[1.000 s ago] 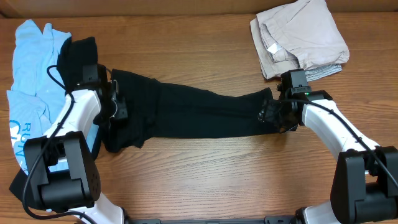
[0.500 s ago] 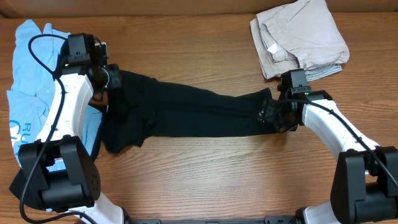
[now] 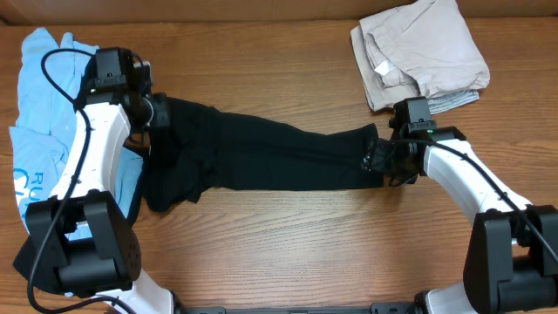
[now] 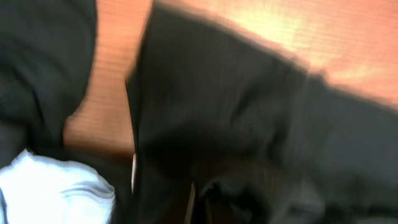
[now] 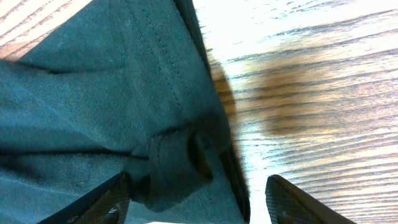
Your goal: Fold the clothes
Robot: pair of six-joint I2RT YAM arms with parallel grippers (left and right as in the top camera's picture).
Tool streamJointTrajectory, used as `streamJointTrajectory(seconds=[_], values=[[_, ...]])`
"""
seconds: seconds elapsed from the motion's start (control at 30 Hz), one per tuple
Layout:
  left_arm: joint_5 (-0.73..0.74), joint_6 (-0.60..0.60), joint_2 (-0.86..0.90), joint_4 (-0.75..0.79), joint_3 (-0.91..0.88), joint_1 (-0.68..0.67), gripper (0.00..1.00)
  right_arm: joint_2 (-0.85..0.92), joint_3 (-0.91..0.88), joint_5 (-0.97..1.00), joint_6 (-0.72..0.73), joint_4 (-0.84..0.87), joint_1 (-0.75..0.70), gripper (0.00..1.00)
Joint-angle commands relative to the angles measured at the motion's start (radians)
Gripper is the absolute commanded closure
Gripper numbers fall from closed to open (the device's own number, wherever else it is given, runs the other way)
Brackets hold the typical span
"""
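Observation:
The black garment lies stretched in a long band across the table, wider and rumpled at its left end. My left gripper is at that end's far corner. In the blurred left wrist view, black fabric fills the frame and bunches right at the shut jaws. My right gripper is at the garment's right end. It is open, with its fingers wide apart on either side of a folded hem lying on the wood.
A light blue printed T-shirt lies crumpled at the left edge, partly under my left arm. Beige pieces are stacked at the back right, just beyond my right arm. Bare wooden table shows along the front.
My left arm has swung from the garment's left middle to its far left corner and is still moving. The black fabric's left end shifted slightly. The right arm has not moved.

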Motion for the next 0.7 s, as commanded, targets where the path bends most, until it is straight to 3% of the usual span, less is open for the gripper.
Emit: streamJointTrajectory(seconds=[0.0, 0.1, 0.13, 0.17, 0.37, 0.67], values=[[-0.010, 0.024, 0.008, -0.094, 0.018, 0.009, 0.79, 0.004, 0.023, -0.002, 0.000, 0.001, 0.000, 0.27], [-0.010, 0.015, 0.008, -0.177, 0.018, 0.010, 0.33, 0.004, 0.023, -0.002, 0.000, 0.002, 0.000, 0.27], [-0.010, 0.001, 0.008, -0.198, 0.018, 0.010, 0.23, 0.004, 0.023, -0.002, 0.000, 0.002, 0.000, 0.27], [-0.008, -0.019, 0.008, -0.222, 0.018, 0.010, 0.19, 0.004, 0.023, -0.002, 0.000, 0.001, 0.000, 0.27], [-0.002, -0.036, 0.008, -0.325, -0.035, 0.001, 0.12, 0.004, 0.023, -0.002, 0.000, -0.005, 0.000, 0.27], [0.048, -0.036, 0.008, -0.158, -0.294, 0.002, 0.16, 0.004, 0.023, -0.002, 0.000, -0.005, 0.000, 0.26]])
